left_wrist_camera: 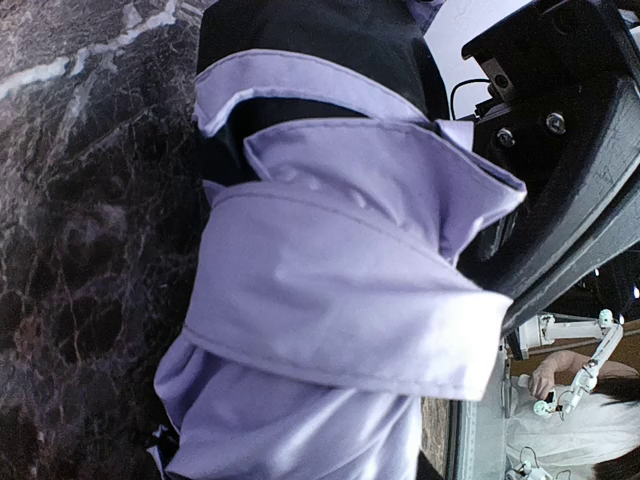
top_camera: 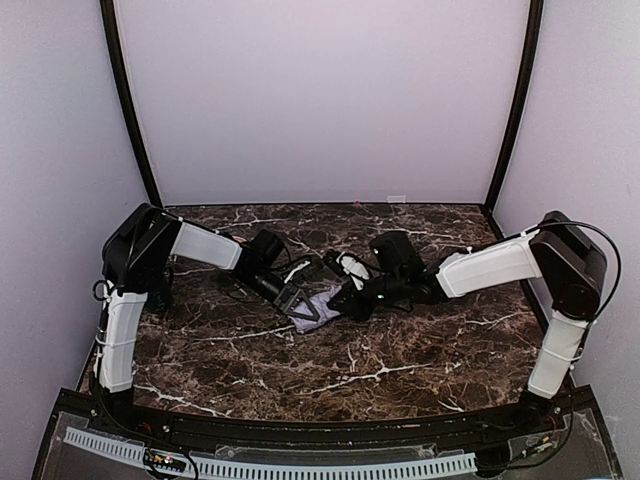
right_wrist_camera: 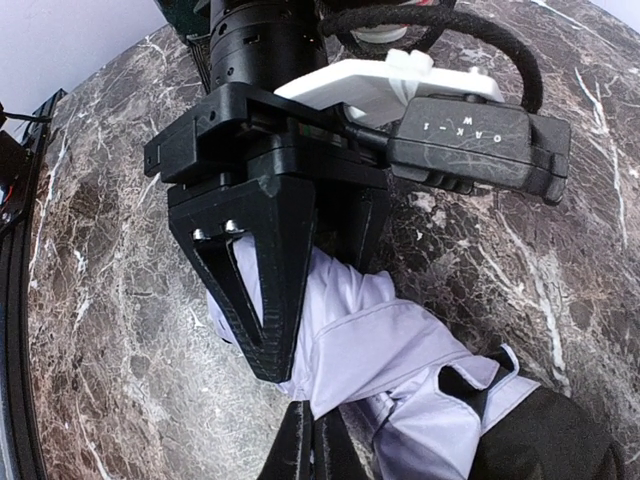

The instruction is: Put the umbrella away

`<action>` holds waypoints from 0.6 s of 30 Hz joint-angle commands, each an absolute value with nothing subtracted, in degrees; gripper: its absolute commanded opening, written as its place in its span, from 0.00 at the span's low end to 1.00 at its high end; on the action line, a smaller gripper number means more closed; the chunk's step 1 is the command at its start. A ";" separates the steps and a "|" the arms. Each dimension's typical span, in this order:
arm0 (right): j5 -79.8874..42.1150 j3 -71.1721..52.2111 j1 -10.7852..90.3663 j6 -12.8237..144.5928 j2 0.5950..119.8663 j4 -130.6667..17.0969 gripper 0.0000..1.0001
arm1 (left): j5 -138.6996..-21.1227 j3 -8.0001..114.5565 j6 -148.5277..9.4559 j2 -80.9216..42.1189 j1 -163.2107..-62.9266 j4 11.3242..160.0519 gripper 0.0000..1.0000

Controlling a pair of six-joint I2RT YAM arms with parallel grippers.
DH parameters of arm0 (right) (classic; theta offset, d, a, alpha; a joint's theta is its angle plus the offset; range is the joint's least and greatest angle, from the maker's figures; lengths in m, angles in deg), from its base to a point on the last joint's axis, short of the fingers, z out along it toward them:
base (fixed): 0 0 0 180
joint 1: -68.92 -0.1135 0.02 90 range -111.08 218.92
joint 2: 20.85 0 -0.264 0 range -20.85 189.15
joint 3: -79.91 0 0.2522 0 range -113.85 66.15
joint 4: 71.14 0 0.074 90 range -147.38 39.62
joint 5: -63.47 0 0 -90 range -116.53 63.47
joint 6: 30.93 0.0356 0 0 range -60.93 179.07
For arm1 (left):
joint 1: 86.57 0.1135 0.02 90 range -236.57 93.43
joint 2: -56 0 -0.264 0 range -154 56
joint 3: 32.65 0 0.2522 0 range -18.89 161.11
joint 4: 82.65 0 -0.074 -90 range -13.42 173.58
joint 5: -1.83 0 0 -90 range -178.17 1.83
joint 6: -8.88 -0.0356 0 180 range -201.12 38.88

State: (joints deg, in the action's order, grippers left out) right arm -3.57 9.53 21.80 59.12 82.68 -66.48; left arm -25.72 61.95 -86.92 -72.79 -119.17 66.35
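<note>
the umbrella (top_camera: 318,303), collapsed into a loose lavender bundle, lies mid-table on the marble table (top_camera: 300,380). the left gripper (top_camera: 293,298) grasps the bundle from its left. the right gripper (top_camera: 352,300) is clenched at its right edge; whether it pinches fabric cannot be told. the step in hand looks like gathering the canopy. next, the folds likely need wrapping tight around the shaft.

The wrist camera (right_wrist_camera: 478,140) reads "OAK-1 W".
</note>
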 commanded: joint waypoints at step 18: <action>-16.10 11.23 20.75 58.98 85.85 -71.93 0.00 | -39.74 60.16 -88.23 -78.38 -116.22 61.97 0.00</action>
State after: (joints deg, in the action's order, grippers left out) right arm -9.77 10.08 21.21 59.15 85.87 -70.92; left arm -25.21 62.12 -86.11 -73.22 -118.10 65.80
